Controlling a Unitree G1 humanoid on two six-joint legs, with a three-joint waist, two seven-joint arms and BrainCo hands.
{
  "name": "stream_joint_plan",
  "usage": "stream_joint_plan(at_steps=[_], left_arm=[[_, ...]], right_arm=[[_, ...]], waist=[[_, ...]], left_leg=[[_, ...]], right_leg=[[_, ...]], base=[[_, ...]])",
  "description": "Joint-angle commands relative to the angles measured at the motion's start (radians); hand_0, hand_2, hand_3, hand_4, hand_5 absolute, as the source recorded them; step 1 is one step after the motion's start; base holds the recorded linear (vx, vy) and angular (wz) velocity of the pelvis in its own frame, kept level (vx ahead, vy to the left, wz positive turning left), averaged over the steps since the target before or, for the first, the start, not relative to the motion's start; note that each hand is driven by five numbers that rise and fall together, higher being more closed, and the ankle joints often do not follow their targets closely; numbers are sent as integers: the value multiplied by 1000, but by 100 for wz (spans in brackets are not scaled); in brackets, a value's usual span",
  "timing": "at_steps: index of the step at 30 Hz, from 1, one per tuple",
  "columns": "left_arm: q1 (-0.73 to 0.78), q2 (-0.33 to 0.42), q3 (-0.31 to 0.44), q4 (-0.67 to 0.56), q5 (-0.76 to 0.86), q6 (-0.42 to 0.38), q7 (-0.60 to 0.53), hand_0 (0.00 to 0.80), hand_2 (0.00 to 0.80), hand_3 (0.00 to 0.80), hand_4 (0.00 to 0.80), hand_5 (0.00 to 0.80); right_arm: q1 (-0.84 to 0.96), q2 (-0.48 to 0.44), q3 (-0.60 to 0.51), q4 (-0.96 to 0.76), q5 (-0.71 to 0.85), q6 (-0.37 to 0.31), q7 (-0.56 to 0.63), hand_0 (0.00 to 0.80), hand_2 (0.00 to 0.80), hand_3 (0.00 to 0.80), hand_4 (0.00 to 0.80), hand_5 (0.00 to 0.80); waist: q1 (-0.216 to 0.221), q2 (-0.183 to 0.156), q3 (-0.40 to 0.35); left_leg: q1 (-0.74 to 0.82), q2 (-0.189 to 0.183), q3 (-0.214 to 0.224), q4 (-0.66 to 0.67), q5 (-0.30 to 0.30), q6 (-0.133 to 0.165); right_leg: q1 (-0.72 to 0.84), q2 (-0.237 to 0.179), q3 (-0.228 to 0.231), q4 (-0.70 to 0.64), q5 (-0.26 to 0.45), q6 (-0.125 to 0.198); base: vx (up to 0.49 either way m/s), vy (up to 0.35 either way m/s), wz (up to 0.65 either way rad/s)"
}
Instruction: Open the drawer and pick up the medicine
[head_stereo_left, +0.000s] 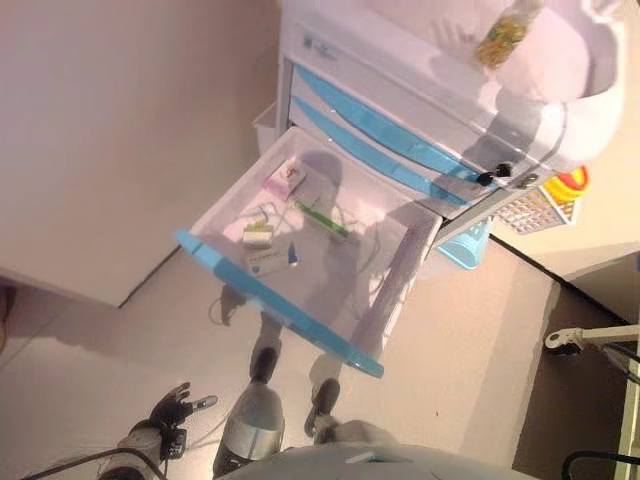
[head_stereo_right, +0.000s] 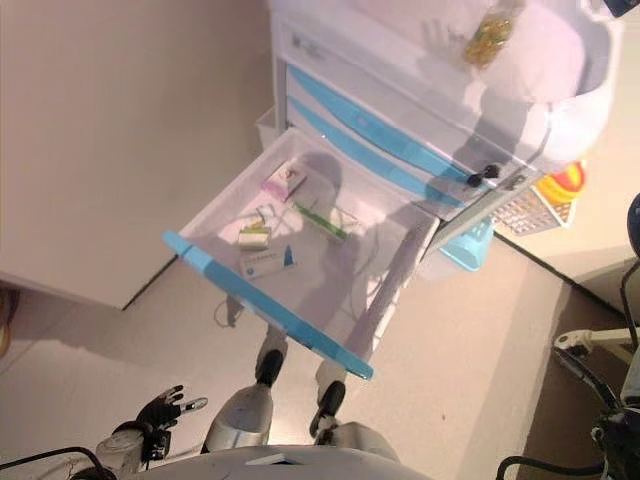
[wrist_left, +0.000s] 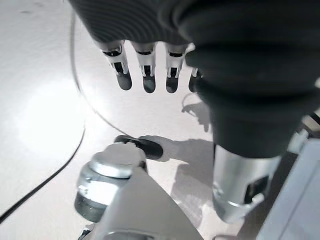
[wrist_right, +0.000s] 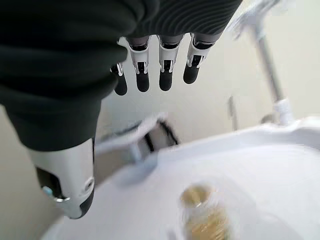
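The white cart's lower drawer (head_stereo_left: 395, 280) with a blue front (head_stereo_left: 275, 300) stands pulled out. In it lie a pink box (head_stereo_left: 285, 180), a small box (head_stereo_left: 258, 235), a white and blue box (head_stereo_left: 268, 262) and a green pen-like thing (head_stereo_left: 322, 218). A clear bottle of yellow pills (head_stereo_left: 505, 35) stands on the cart's top; it also shows in the right wrist view (wrist_right: 202, 212). My right hand (wrist_right: 100, 60) hovers above that bottle, fingers straight, empty. My left hand (head_stereo_left: 170, 408) hangs low at the lower left, open and empty, far from the drawer.
Two shut blue-fronted drawers (head_stereo_left: 380, 130) sit above the open one, with a key (head_stereo_left: 492, 176) at the cart's right side. A blue basket (head_stereo_left: 465, 245) and a white grid tray (head_stereo_left: 535, 210) stand beside the cart. A white wall panel (head_stereo_left: 110, 130) is at left.
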Motion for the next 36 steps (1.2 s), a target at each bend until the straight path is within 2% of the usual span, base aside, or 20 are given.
stream_joint_plan(at_steps=[1, 3, 4, 6, 8, 10, 11, 12, 13, 14, 15, 16, 17, 19, 21, 25, 27, 31, 34, 36], left_arm=[[29, -18, -34, 52, 39, 16, 5, 0, 0, 0, 0, 0], [32, -21, -29, 53, 40, 19, 4, 0, 0, 0, 0, 0], [30, -28, -27, 54, 42, 27, -2, 0, 0, 0, 0, 0], [29, -67, -17, 59, 66, 33, -5, 0, 0, 0, 0, 0], [23, -89, -18, 64, 73, 44, -2, 0, 0, 0, 0, 0], [25, -97, -17, 65, 68, 49, 3, 0, 0, 0, 0, 0], [25, -110, -5, 67, 65, 54, 7, 0, 0, 0, 0, 0], [29, -130, 12, 68, 67, 59, 13, 0, 0, 0, 0, 0], [35, -135, 14, 68, 69, 61, 19, 0, 0, 0, 0, 0], [44, -150, 28, 66, 73, 64, 25, 0, 0, 0, 0, 0], [50, -157, 33, 64, 78, 65, 26, 0, 0, 0, 0, 0], [54, -161, 33, 62, 83, 68, 24, 0, 0, 0, 0, 0], [58, -168, 28, 59, 80, 67, 27, 0, 0, 0, 0, 0], [59, -177, 17, 50, 80, 62, 26, 0, 0, 0, 0, 0], [52, -175, 5, 45, 72, 59, 17, 0, 0, 0, 0, 0], [34, -169, -22, 47, 68, 46, 0, 0, 0, 0, 0, 0], [17, -167, -36, 53, 72, 26, -11, 0, 0, 0, 0, 0], [-88, -144, -99, 22, 44, -31, -33, 0, 0, 0, 0, 0], [-137, -127, -134, -50, 39, -54, -30, 0, 0, 0, 0, 0], [-157, -109, -165, -107, 47, -75, -12, 0, 0, 0, 0, 0]], right_arm=[[26, -124, -62, -88, 82, -132, -248, 0, 0, 0, 0, 0], [80, -142, -123, -148, 148, -179, -337, 0, 0, 0, 0, 0], [159, -155, -230, -227, 149, -223, -432, 0, 0, 0, 0, 0], [387, -166, -489, -373, 201, -286, -472, 0, 0, 0, 0, 0], [722, -75, -768, -548, 153, -319, -470, 0, 0, 0, 0, 0], [994, 40, -920, -707, 98, -338, -487, 0, 0, 0, 0, 0], [1132, 116, -957, -771, 2, -351, -484, 0, 0, 0, 0, 0], [1313, 225, -968, -850, -125, -394, -529, 0, 0, 0, 0, 0], [1377, 265, -978, -872, -180, -367, -521, 0, 0, 0, 0, 0], [1501, 334, -969, -856, -205, -409, -497, 0, 0, 0, 0, 0], [1558, 371, -957, -843, -188, -404, -476, 0, 0, 0, 0, 0], [1588, 394, -949, -830, -149, -355, -438, 0, 0, 0, 0, 0], [1625, 442, -933, -769, -138, -374, -402, 0, 0, 0, 0, 0], [1681, 520, -881, -659, -127, -370, -376, 0, 0, 0, 0, 0], [1707, 569, -827, -554, -98, -324, -353, 0, 0, 0, 0, 0], [1714, 630, -764, -362, -60, -266, -306, 0, 0, 0, 0, 0], [1705, 652, -747, -231, -68, -270, -272, 0, 0, 0, 0, 0], [1627, 678, -652, 13, -147, -298, -251, 0, 0, 0, 0, 0], [1582, 671, -605, 66, -216, -253, -281, 0, 0, 0, 0, 0], [1562, 659, -568, 92, -244, -257, -313, 0, 0, 0, 0, 0]], waist=[[-48, 29, -94], [-58, 34, -102], [-74, 44, -106], [-111, 77, -113], [-151, 96, -112], [-174, 101, -113], [-197, 110, -108], [-230, 121, -99], [-241, 122, -99], [-263, 128, -93], [-277, 130, -90], [-289, 130, -88], [-299, 132, -84], [-316, 138, -72], [-322, 146, -62], [-318, 158, -49], [-311, 167, -38], [-287, 186, 68], [-275, 191, 152], [-269, 197, 194]], left_leg=[[46, -41, 14, -3, -140, 29], [56, -40, 23, -2, -144, 29], [66, -40, 33, 2, -152, 29], [81, -41, 41, 5, -167, 34], [94, -41, 55, 10, -180, 39], [99, -39, 74, 17, -188, 45], [99, -36, 89, 19, -189, 46], [101, -32, 109, 17, -188, 49], [102, -30, 118, 15, -189, 52], [107, -28, 131, 12, -189, 53], [111, -27, 141, 11, -190, 55], [113, -26, 148, 12, -191, 55], [114, -24, 156, 16, -193, 54], [116, -23, 169, 20, -197, 55], [118, -21, 175, 18, -197, 53], [105, -22, 172, 23, -193, 50], [85, -22, 168, 31, -189, 50], [-49, -21, 150, 111, -170, 56], [-132, -19, 140, 170, -158, 59], [-186, -18, 133, 216, -153, 60]], right_leg=[[26, -16, -1, 60, -25, 80], [29, -14, 14, 60, -25, 81], [34, -13, 27, 63, -30, 81], [35, -10, 56, 68, -36, 83], [33, -7, 89, 76, -43, 81], [26, -6, 116, 83, -47, 79], [20, -5, 130, 89, -49, 77], [10, -1, 150, 97, -51, 76], [4, 2, 162, 104, -53, 75], [-2, 6, 176, 110, -55, 74], [-4, 8, 186, 112, -55, 72], [-6, 9, 193, 116, -56, 71], [-7, 11, 201, 115, -55, 68], [-8, 11, 206, 114, -54, 64], [-5, 10, 202, 107, -51, 63], [-11, 6, 187, 104, -52, 58], [-26, 5, 177, 112, -54, 55], [-137, 2, 155, 198, -69, 33], [-205, 6, 145, 259, -78, 18], [-256, 6, 139, 305, -82, 9]], base=[[7, 4, -40], [12, -1, -45], [15, -7, -41], [18, -15, -40], [-7, -22, -31], [-43, -25, -40], [-85, -54, -60], [-88, -80, -60], [-66, -83, -58], [-33, -81, -68], [-22, -79, -76], [-16, -78, -79], [-19, -74, -65], [-24, -62, -45], [-11, -46, -16], [-4, -42, 1], [-55, -19, 5], [-249, 6, 6], [-206, 8, 14], [-132, 33, 10]])
